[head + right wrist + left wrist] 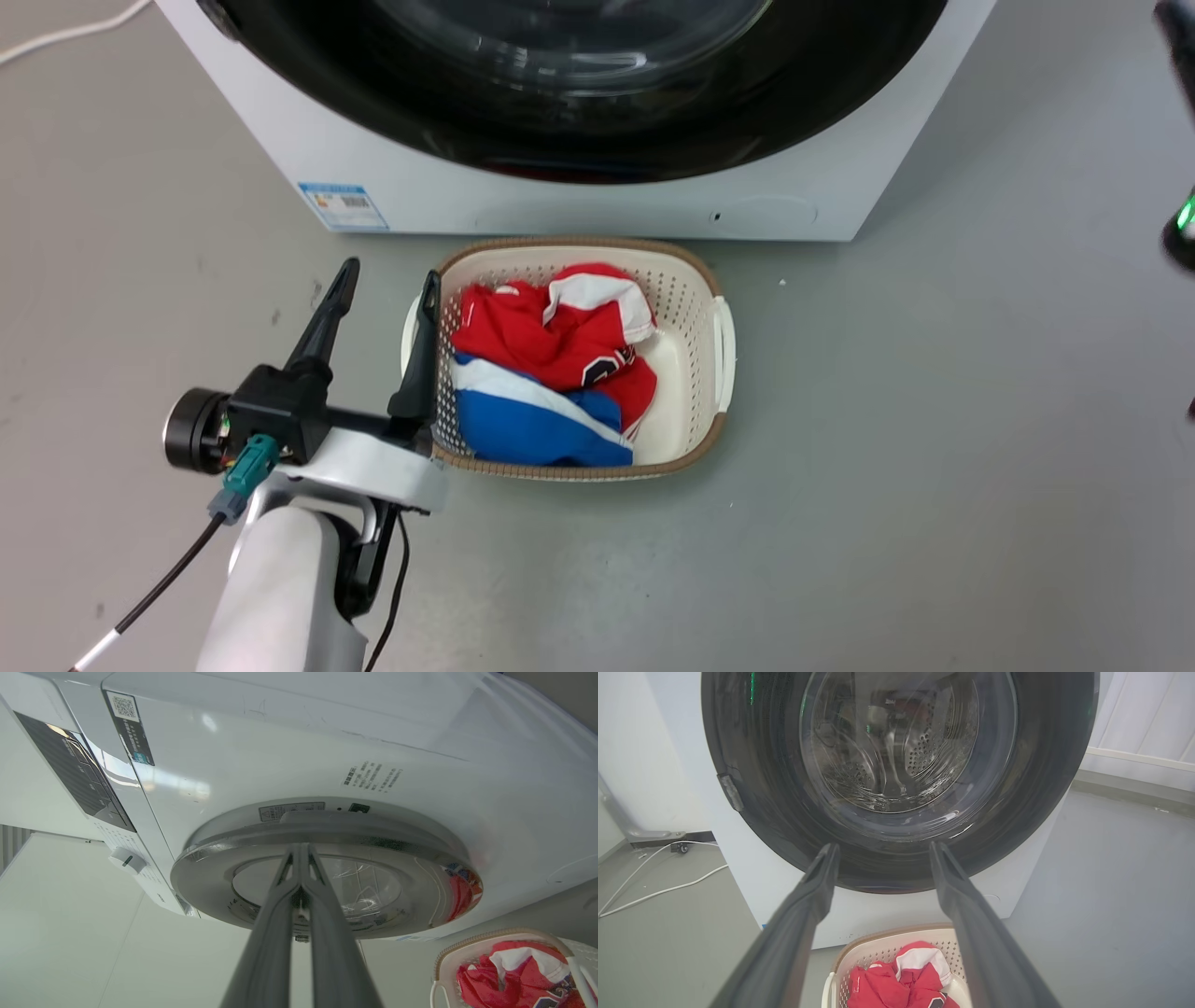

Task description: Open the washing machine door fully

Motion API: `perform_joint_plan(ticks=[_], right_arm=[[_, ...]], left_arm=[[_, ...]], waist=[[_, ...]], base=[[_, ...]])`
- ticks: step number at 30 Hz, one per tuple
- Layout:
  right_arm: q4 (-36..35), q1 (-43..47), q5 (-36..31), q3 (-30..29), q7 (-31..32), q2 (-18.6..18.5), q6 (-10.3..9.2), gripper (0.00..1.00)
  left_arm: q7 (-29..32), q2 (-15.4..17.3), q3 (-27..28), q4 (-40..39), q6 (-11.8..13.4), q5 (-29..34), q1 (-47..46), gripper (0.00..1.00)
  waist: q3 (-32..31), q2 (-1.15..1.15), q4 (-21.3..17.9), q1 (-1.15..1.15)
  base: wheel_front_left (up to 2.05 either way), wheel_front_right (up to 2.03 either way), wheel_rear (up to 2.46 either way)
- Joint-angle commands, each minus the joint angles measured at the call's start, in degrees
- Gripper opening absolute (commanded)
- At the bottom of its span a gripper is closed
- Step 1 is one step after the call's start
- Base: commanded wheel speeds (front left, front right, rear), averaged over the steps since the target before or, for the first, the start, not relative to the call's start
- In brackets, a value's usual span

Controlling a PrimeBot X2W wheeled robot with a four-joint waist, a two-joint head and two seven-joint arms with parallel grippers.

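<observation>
Left gripper [390, 273] nearest me: fingers spread wide, nothing between them, hanging by the left rim of the laundry basket [724, 355] on the floor. Red and blue clothes [560, 373] lie inside. Beyond, the washing machine door [579, 140] stands slightly ajar on the white washer [373, 159]. Right gripper [299, 848] is pinched narrow and empty, tips before the door; contact unclear.

The grey floor [934, 420] bears a white washer [420, 187], a cream basket [724, 350] just before it, and a cable [56, 40].
</observation>
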Motion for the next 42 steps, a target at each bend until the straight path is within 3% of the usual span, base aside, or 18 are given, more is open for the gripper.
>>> perform_joint_plan(ticks=[1, 8, 19, 31, 42], right_arm=[[2.00, -4.86, -0.72, 2.12, 1.65, -1.44, 0.02, 0.00], [10.01, -21.18, -4.86, 10.21, 6.18, -3.55, 0.02, 0.00], [22.88, -39.04, -12.20, 18.77, 9.92, 0.86, 0.02, 0.00], [27.59, -43.56, -14.83, 21.70, 13.95, 3.80, 0.02, 0.00], [26.07, -37.05, -14.52, 23.36, 22.53, 2.64, 0.02, 0.00]], left_arm=[[-0.15, -0.01, -0.51, -0.73, -0.11, -0.34, -1.55, 1.00], [-0.15, -0.01, -1.51, -2.75, -0.06, -0.78, -4.12, 1.00], [-0.15, -0.35, -1.76, -4.47, -0.06, -1.03, -6.20, 1.00], [-0.15, -0.84, -1.25, -4.59, -0.06, -1.05, -6.63, 1.00], [-0.14, -1.15, -1.83, -3.04, -0.07, -0.44, -4.19, 1.00]], waist=[[2.64, 0.00, 1.16, -0.01], [6.90, 0.00, 2.52, -0.01], [11.29, 0.00, 4.05, -0.01], [12.58, 0.00, 4.36, -0.01], [7.32, 0.00, 3.72, -0.01]], base=[[0.00, 0.00, 0.00], [0.00, 0.00, 0.00], [0.00, 0.00, 0.00], [0.00, 0.00, 0.00], [0.00, 0.00, 0.00]])
